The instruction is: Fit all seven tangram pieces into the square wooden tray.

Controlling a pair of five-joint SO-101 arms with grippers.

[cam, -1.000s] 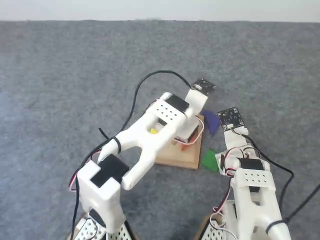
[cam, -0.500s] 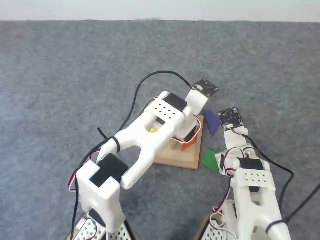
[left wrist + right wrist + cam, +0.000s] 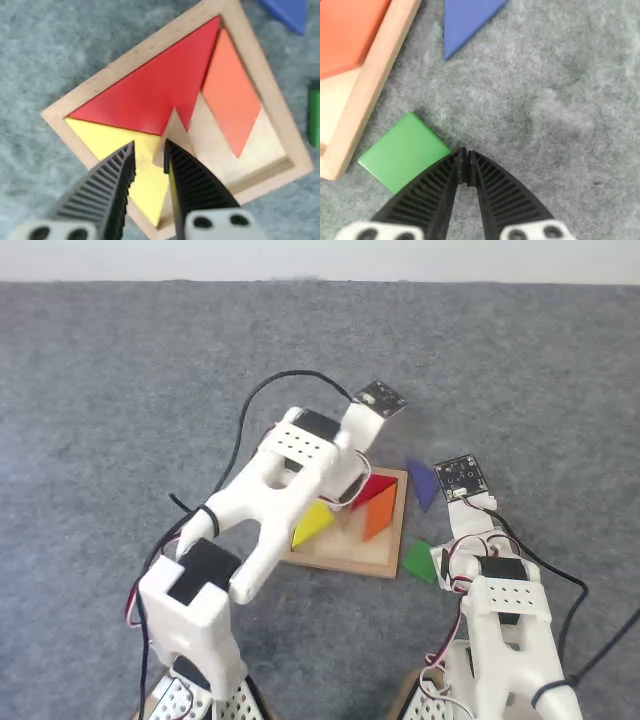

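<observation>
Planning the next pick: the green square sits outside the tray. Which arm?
Right: the right gripper sits shut beside the green square; the left gripper hangs mostly shut over the tray, farther off.

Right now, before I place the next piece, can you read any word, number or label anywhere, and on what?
None readable. The wooden tray, red piece, orange piece, yellow piece, green piece and blue piece are plain; marks on the dark wrist boards are too small to read.

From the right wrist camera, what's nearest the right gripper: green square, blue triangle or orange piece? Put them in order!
1. Green square, beside the right gripper.
2. Blue triangle, farther off on the carpet.
3. Orange piece, inside the wooden tray.
</observation>
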